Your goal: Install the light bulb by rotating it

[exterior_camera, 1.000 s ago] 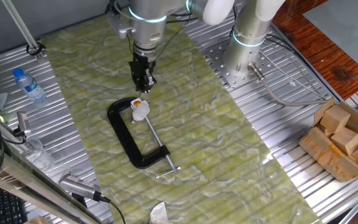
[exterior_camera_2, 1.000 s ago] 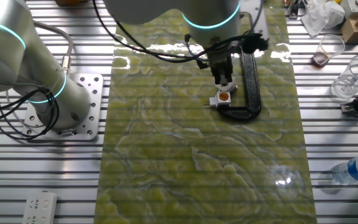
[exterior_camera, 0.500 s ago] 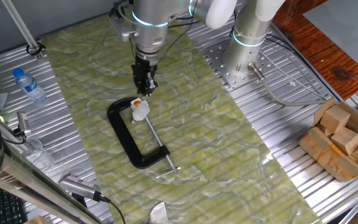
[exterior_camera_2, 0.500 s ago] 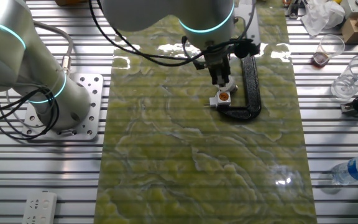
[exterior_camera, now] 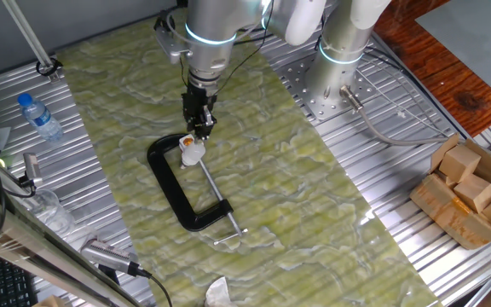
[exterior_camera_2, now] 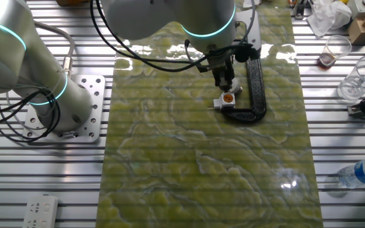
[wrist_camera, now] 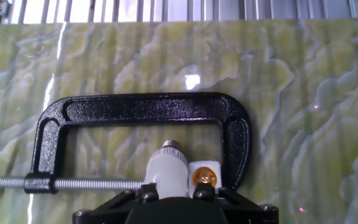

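A Flexiv Rizon arm's gripper (exterior_camera: 199, 128) hangs directly over the black C-clamp (exterior_camera: 177, 183) on a green marbled mat (exterior_camera: 314, 196), fingers pointing down at the clamp's open mouth; the light bulb (wrist_camera: 166, 171), a small white rounded piece with a threaded metal cap, lies inside the clamp's mouth, between the tip of the long steel screw (wrist_camera: 92, 183) and the clamp's fixed jaw; just beside the bulb, against that jaw, sits a white square socket (wrist_camera: 204, 176) with an orange centre.

In the hand view the gripper's black body fills the bottom edge and meets the bulb's lower part; the fingertips themselves are hidden, so whether they are apart, together or clamped on the bulb cannot be told; the 2 fixed views are too small to settle it.

The likely trouble from here: the bulb's glossy, rounded shell gives the fingers little to bite on, so it may slip or twist free as rotation begins; the threaded cap points away from the socket's orange opening, so a turn made without proper alignment could cross-thread or merely spin the bulb in place; the socket looks light and may be held only by the clamp, so it could shift if pushed sideways.

The clamp is heavy cast metal with a pebbled black finish; its screw is bright and finely threaded; the mat is smooth and reflective.
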`<state>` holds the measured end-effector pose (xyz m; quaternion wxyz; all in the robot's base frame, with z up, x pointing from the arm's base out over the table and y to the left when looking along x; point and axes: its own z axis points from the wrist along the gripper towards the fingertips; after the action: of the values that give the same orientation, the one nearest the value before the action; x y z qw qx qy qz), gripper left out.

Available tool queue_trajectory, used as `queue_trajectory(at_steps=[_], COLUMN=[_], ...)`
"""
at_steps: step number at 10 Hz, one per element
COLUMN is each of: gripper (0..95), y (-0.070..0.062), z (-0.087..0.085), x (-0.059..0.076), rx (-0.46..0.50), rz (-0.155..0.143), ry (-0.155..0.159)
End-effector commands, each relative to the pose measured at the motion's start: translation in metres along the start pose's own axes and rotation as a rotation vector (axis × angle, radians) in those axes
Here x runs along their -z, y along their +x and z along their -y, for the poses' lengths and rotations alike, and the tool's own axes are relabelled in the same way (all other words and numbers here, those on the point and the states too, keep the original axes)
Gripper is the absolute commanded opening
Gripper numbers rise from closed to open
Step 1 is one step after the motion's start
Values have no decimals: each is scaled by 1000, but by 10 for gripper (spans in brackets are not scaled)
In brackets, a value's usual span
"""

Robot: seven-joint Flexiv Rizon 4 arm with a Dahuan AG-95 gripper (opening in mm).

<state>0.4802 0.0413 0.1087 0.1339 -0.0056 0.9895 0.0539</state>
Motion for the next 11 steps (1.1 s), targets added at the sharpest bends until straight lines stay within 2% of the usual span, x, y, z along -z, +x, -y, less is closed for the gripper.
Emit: queue_trajectory(at_steps=[1,6,7,11], gripper=[380,380,570,570], y=[-1,-8,-7,-7], z=[0,-8,-8,-7], x=[-6,-18,-20,-25], rx=[-15,-43,-38,-31], rz=[7,16,20,29], ry=[5,12,12,15])
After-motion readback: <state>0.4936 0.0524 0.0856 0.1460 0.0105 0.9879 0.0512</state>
